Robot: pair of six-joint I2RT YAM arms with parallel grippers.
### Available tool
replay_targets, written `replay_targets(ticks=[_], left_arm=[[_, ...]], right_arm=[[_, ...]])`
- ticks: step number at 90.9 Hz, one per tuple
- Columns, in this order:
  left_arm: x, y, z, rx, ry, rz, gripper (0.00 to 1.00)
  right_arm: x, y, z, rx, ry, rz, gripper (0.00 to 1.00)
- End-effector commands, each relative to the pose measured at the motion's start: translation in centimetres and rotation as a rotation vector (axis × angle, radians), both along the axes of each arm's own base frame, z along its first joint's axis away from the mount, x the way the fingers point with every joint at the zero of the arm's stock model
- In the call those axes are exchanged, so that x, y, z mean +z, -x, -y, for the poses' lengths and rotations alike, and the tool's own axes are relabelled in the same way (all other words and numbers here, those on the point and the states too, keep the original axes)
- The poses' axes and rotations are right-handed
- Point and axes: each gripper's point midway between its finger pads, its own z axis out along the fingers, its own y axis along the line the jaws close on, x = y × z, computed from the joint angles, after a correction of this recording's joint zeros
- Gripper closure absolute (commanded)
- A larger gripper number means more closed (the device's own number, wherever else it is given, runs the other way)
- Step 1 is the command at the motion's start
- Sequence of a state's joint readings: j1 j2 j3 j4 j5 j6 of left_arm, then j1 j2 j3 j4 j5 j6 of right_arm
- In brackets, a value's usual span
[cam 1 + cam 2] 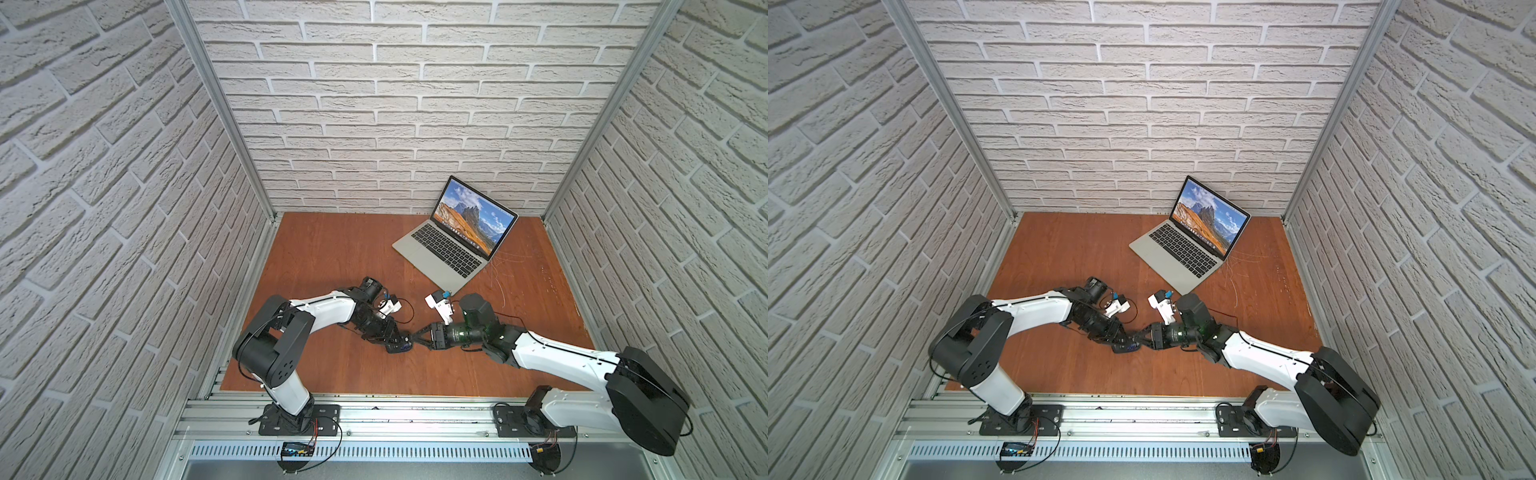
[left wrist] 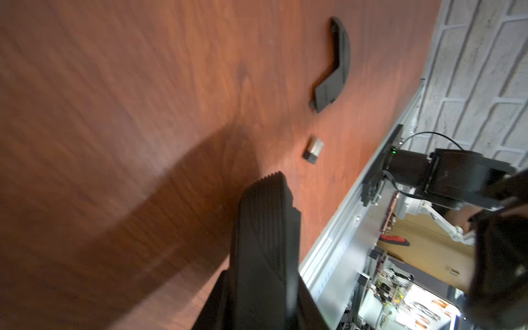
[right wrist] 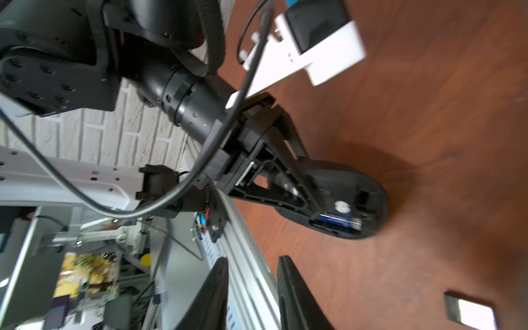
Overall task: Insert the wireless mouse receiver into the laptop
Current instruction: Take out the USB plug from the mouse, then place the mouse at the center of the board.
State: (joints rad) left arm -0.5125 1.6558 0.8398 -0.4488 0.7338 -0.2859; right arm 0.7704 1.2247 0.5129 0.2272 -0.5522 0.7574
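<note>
Silver wireless mouse receiver [image 3: 468, 313] lies near right pincer [image 3: 253, 261], untouched.

Ahead of right tool [image 3: 253, 264]: mouse [image 3: 368, 197], held by left tool [image 3: 311, 183], blocks the way.
Beside right tool: bare table [image 3: 428, 114]; receiver [image 3: 471, 313] uncovered.
Past left tool: loose cover [image 2: 331, 65].

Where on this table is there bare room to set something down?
Bare: the red-brown wooden table from the left wall to the open silver-grey laptop, behind both arms. Crowded: the middle front, where the left gripper, holding the black mouse, meets the right gripper; the tiny silver-tipped receiver and curved black cover lie nearby.
</note>
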Motion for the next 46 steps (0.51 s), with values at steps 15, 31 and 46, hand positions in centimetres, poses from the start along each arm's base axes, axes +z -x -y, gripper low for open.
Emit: replay_targets(ticks=[15,31,46], left_arm=[[-2.0,-1.3,-2.8,0.018,-0.188,0.042,0.66],[-0.4,-4.0,-3.5,0.107,-0.175,0.146,0.32],[3.7,-8.2,-2.7,0.226,-0.110,0.324,0.11]], right_arm=[[-2.3,-8.4,12.5,-0.583,0.262,0.016,0.39],[0.9,-15.1,18.9,-0.742,0.272,0.159,0.22],[2.8,-22.5,25.0,-0.841,0.188,0.221,0.15]])
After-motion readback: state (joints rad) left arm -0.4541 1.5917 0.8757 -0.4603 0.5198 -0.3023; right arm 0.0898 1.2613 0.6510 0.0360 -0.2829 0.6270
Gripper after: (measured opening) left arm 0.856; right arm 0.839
